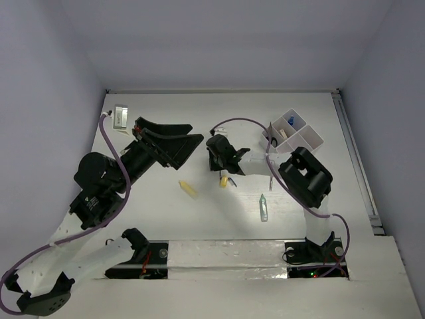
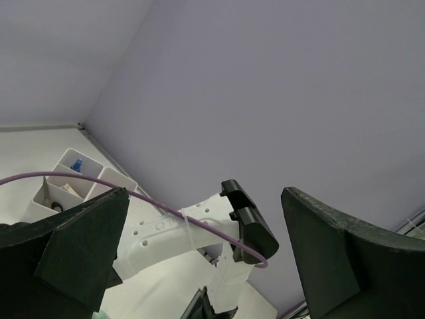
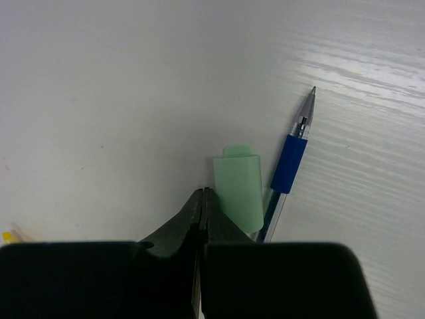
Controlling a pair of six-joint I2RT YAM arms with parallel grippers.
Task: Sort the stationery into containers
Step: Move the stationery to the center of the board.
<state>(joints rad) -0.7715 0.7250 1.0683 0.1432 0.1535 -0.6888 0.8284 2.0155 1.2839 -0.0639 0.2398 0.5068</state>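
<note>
My right gripper (image 3: pixel 201 193) is shut, its tips meeting low over the table with nothing between them. Just right of the tips lie a pale green cap-like piece (image 3: pixel 238 188) and a blue-grip pen (image 3: pixel 289 163), both outside the jaws. In the top view this gripper (image 1: pixel 222 174) sits mid-table beside a short yellow stick (image 1: pixel 224 181). Another yellow stick (image 1: pixel 188 189) and a green marker (image 1: pixel 263 207) lie loose nearby. The white divided tray (image 1: pixel 312 133) stands at the back right, a blue item (image 1: pixel 291 121) inside. My left gripper (image 1: pixel 190 138) hovers open and empty.
A small grey-white box (image 1: pixel 120 117) is mounted on my left gripper. The left wrist view looks across at the right arm's white link (image 2: pixel 166 232) and the tray (image 2: pixel 99 174) near the wall. Purple cables loop over both arms.
</note>
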